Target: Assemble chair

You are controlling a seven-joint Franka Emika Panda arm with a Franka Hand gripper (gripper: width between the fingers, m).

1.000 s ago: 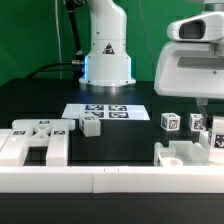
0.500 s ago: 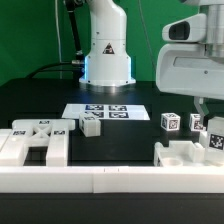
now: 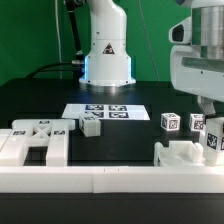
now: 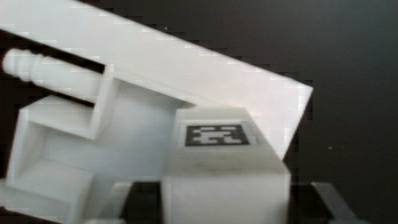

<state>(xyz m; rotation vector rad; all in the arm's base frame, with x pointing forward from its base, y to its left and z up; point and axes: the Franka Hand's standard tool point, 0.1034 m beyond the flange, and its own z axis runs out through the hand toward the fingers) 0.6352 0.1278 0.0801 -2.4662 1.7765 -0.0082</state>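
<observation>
My gripper [image 3: 211, 112] hangs at the exterior view's right and is shut on a chunky white chair part [image 3: 214, 139] that bears a square tag. In the wrist view that tagged part [image 4: 224, 150] fills the gap between the dark fingers [image 4: 146, 205] of the gripper [image 4: 217, 203]. The held part sits against a larger white chair piece [image 3: 184, 155] with a hollow and a round peg [image 4: 39, 66]. I cannot tell whether the two are joined.
Big white chair parts [image 3: 38, 142] and a small white block [image 3: 92, 125] lie at the exterior view's left. The marker board [image 3: 108, 112] lies in front of the robot base. Two tagged blocks [image 3: 170, 122] stand nearby. A long white wall [image 3: 110, 181] runs along the front.
The gripper has turned in place with the tagged part still in its grip. The other parts have not moved.
</observation>
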